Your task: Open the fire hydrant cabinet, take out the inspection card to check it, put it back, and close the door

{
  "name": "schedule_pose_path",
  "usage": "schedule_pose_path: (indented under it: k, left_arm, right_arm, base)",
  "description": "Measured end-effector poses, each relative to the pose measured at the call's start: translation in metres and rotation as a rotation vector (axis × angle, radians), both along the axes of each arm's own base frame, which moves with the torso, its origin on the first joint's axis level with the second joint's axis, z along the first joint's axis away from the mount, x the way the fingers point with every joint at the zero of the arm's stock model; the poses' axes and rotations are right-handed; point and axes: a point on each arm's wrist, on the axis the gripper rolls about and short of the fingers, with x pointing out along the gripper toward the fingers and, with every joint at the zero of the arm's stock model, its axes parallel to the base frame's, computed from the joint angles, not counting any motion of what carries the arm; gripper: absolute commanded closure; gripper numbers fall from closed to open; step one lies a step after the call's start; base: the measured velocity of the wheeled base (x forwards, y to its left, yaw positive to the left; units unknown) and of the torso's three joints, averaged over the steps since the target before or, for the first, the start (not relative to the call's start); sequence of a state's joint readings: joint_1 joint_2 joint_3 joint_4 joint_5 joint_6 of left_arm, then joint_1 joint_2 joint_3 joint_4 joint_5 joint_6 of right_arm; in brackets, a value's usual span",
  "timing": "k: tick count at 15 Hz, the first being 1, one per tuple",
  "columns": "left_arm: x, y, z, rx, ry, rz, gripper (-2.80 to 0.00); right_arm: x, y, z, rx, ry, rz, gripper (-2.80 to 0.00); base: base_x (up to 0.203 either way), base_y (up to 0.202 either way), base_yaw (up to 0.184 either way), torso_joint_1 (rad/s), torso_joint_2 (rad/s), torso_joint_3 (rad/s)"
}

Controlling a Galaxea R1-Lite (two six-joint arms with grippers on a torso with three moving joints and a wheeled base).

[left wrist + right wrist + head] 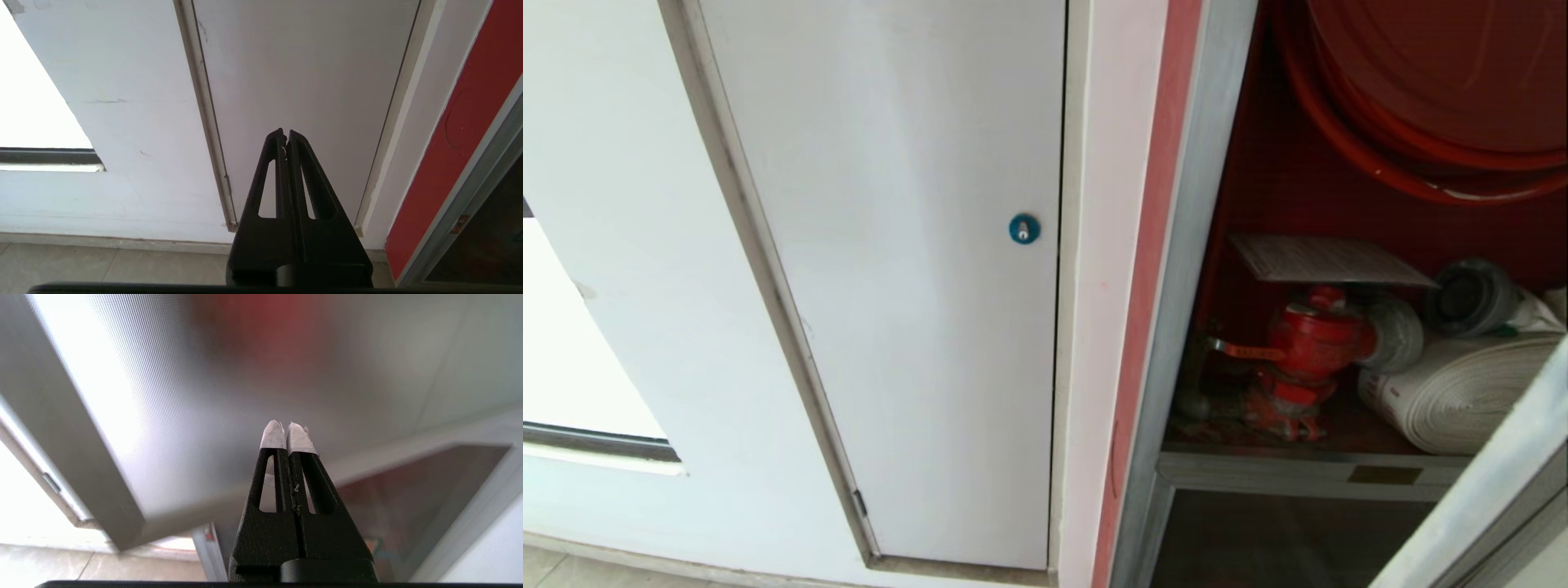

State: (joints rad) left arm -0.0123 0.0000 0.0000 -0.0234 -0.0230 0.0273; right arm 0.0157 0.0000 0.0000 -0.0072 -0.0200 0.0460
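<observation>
Nearest the robot, the right claw (288, 430) is pressed shut and empty, its white-taped tips close in front of the door (171, 408), whose tinted glass and silver frame fill the right wrist view. In the head view only the door's pale frame edge (1486, 482) shows, crossing the 5 o'clock corner, so the door stands swung open. The left claw (286, 136) is likewise shut on nothing, pointing at the plain white door (302, 81) with the blue lock (1024, 229) beside the cabinet. Farther in, at 3 o'clock of the head view, the fire hydrant cabinet (1176, 269) shows its red interior: the inspection card (1327, 260) lies flat on top of the red hydrant valve (1311, 343), with the white rolled hose (1462, 392) just beside it toward 4 o'clock and the red reel (1437, 90) overhead. Judging by this, the card is either yet to be taken or already returned; which cannot be told. If taking it is next, the claw should spread first, come in level and pinch the card's near edge, clear of valve and reel. Neither arm appears in the head view, the cabinet's right side is cut off, the card's print is unreadable, and the door's latch and sticker are not visible.
</observation>
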Motion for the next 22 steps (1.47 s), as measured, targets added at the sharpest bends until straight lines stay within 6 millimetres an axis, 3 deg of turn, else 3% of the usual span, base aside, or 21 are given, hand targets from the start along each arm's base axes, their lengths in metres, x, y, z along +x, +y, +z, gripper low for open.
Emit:
schedule_pose_path:
  k: [22]
  left_arm:
    - [0.0,0.0,0.0,0.0,0.0,0.0,0.0]
  right_arm:
    - [0.0,0.0,0.0,0.0,0.0,-0.001,0.0]
  base:
    - [-0.196,0.0,0.001,0.001,0.0,0.003]
